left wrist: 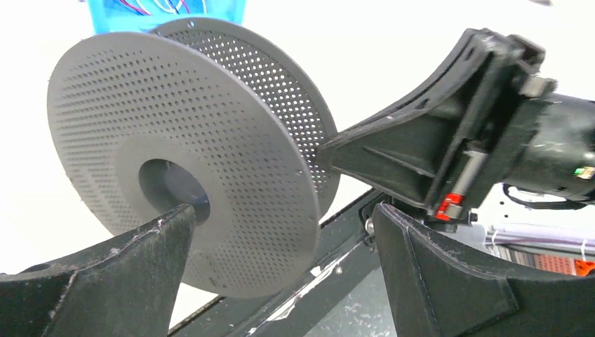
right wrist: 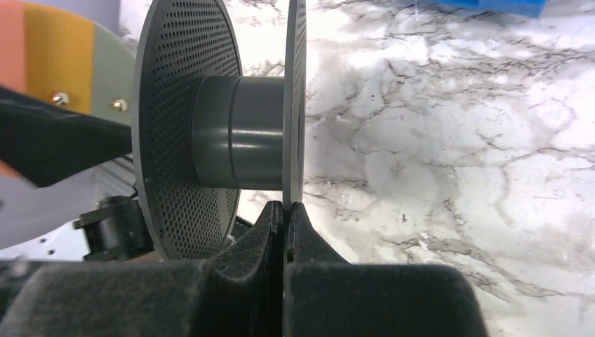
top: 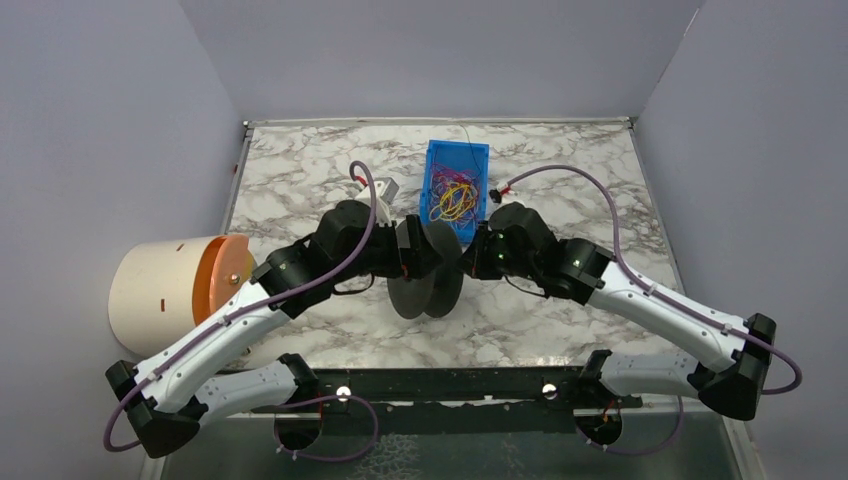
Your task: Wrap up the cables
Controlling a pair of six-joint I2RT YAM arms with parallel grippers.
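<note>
From above, both wrists crowd over the middle of the worktop (top: 300,170). They hide part of the perforated grey spool (top: 430,290), but much of its two flanges shows between and beneath them. The right pincer (right wrist: 285,210) is pressed together on the rim of one flange, with the thin disc nipped edge-on between its pads. The plain grey hub lies level beside it. The left pincer (left wrist: 284,210) stands wide apart. One of its fingers (left wrist: 105,281) is just by the hub hole of the other flange, though I cannot tell whether it touches the disc.

The cables (top: 455,195) lie in a loose tangle of yellow, red and purple inside the blue bin (top: 455,152), just behind the spool and close to both wrists. Single strands are too fine to follow. In the left wrist view the bin is cut off at the top edge, with only a few wires showing.

A small white object (top: 385,190) beside the left wrist is too small to make out. A cream drum with an orange end (top: 165,290) lies off the worktop's left edge, near the left forearm. A black rail (top: 450,385) runs along the near edge. Bare marble shows to either side of the bin and in front of the spool.
</note>
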